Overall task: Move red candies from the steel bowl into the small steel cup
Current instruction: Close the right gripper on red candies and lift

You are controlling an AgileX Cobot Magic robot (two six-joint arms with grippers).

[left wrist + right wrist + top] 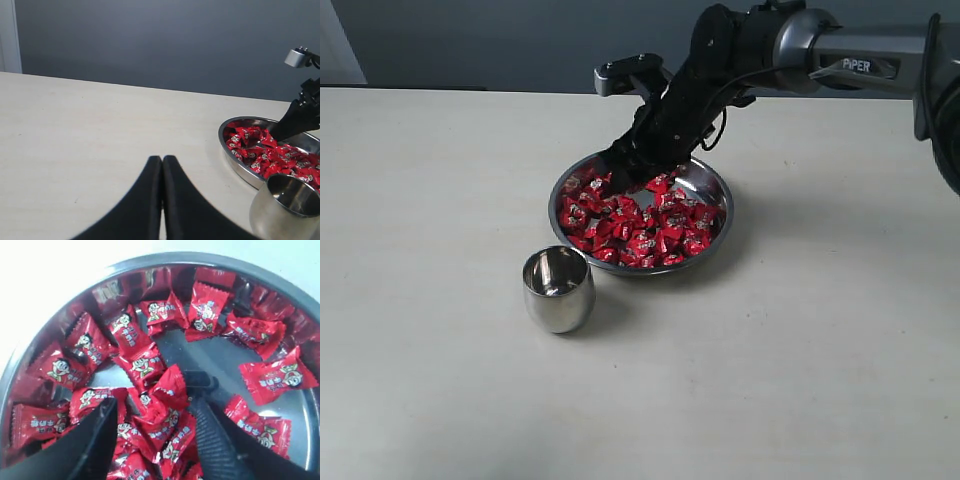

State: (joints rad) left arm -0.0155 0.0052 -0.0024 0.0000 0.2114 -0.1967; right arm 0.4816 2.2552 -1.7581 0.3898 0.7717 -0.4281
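Red candies (142,365) are being found heaped in the steel bowl (705,180), just beside the small steel cup (558,290). The right gripper (152,415) is being presented wide-jawed, straddling several. Wrappers are being judged light and slippery; pinching one across its plump middle is being advised.

steel bowl (724,200) common to all 3 views

Steel bowl (708,182) and small steel cup (558,290) are mirror-shiny metal, red candies (640,228) glossy crinkly foil, counter (800,350) smooth matt.
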